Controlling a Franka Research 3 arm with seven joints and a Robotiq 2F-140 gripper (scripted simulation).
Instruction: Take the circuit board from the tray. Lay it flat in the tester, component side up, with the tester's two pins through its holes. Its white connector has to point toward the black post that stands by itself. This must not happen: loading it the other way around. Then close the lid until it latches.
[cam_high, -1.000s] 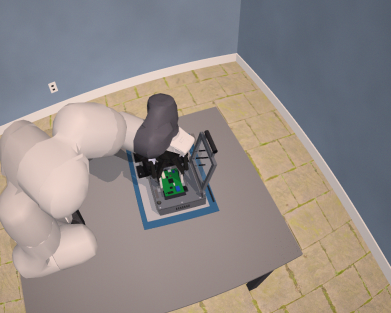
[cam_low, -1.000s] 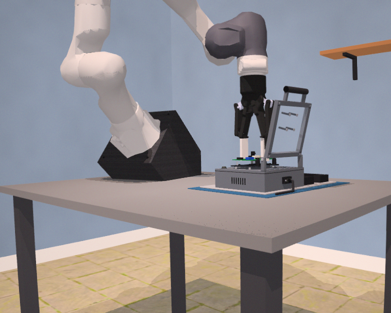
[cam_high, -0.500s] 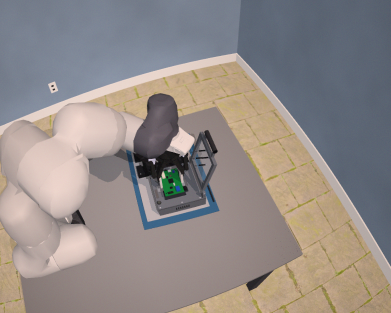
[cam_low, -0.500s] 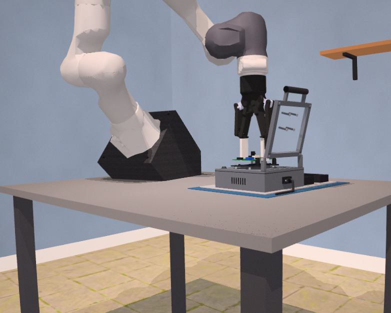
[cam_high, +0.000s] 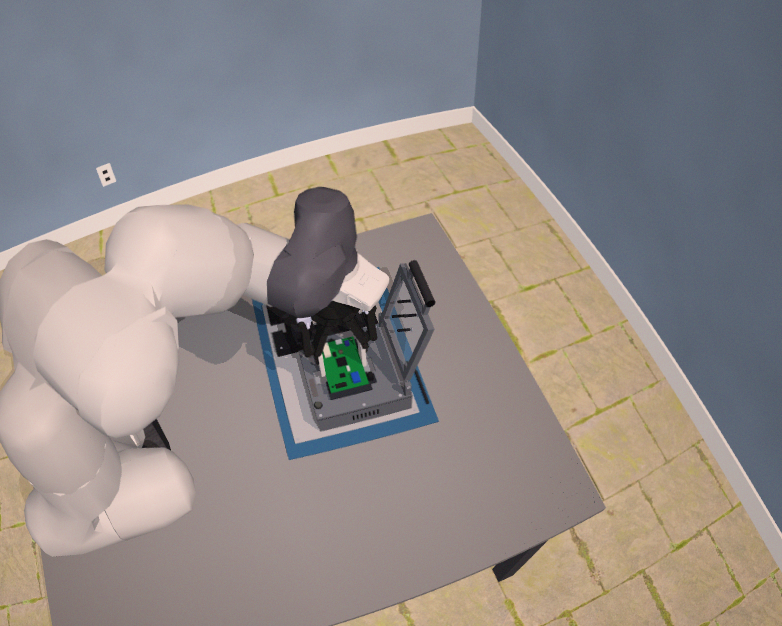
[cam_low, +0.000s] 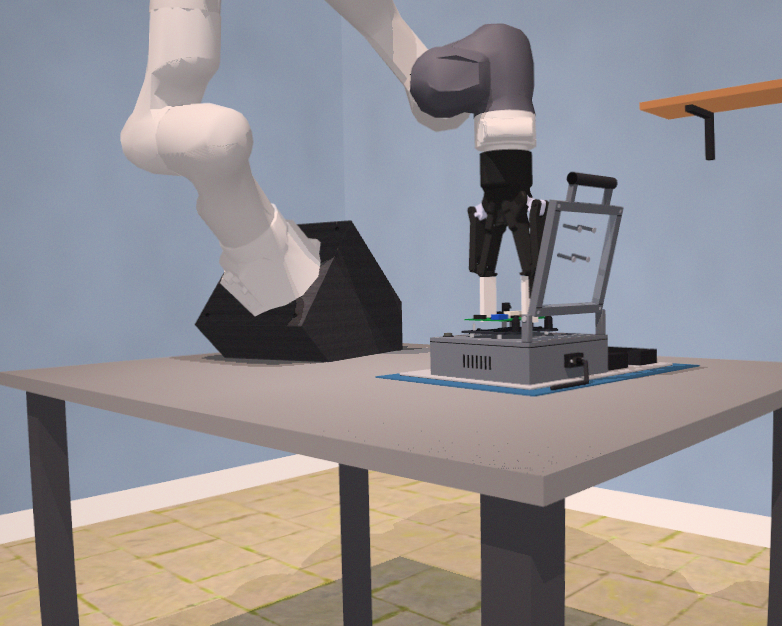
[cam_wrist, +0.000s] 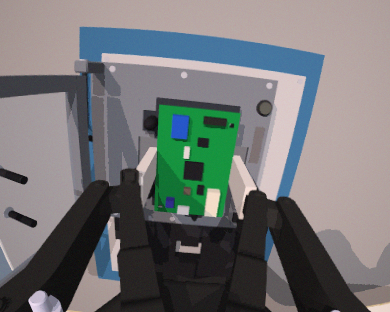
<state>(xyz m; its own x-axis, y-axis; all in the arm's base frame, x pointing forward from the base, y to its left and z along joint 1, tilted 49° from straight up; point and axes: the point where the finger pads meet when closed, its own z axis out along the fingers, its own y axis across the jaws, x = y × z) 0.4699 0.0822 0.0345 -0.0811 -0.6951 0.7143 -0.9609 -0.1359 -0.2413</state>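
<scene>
My gripper (cam_high: 343, 362) (cam_low: 506, 312) (cam_wrist: 193, 164) is shut on the circuit board, its pale fingertips against the two long edges. The green circuit board (cam_high: 333, 376) (cam_low: 470, 319) (cam_wrist: 167, 150) is level, component side up, slightly above the black nest of the grey tester (cam_high: 384, 391) (cam_low: 508, 365) (cam_wrist: 120, 85). Its white connector (cam_high: 327, 350) (cam_wrist: 212, 201) is at the end toward the gripper body in the wrist view. Black posts stand around the board; which one stands alone is unclear. The two pins are hidden. The lid (cam_high: 418, 352) (cam_low: 545, 261) (cam_wrist: 79, 135) stands open.
The lid's black handle (cam_high: 421, 283) (cam_low: 592, 180) rises beside the gripper. Black boxes (cam_high: 283, 342) (cam_low: 642, 355) stand by the tester on the blue-edged mat (cam_high: 291, 450) (cam_low: 534, 391) (cam_wrist: 200, 42). A cable (cam_low: 585, 372) leaves the tester's hinge side.
</scene>
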